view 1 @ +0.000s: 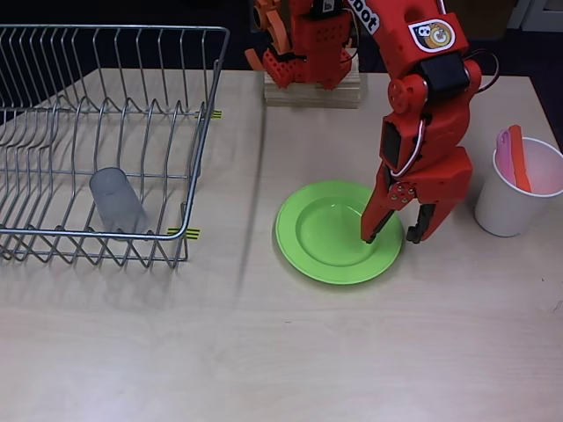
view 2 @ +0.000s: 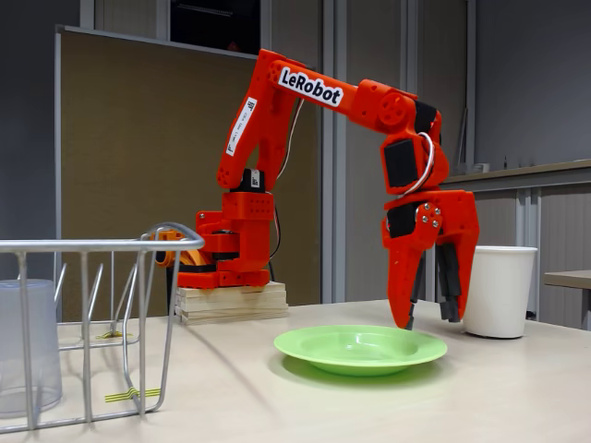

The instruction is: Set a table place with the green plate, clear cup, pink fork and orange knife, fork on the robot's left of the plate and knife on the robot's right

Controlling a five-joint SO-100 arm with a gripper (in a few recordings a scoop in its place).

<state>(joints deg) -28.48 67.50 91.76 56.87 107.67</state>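
Claw [view 1: 393,237] hangs released over the green plate [view 1: 330,233] mid-surface, straddling its rim; pink fork [view 1: 504,154] and orange knife [view 1: 519,158] wait in the white cup [view 1: 510,211] for pickup.

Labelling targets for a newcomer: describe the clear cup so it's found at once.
Start at the wire dish rack on the left of the overhead view. Inside its near end stands the clear cup, a small frosted grey tumbler. Unlike the larger opaque white paper cup at the far right, it is see-through and holds nothing.
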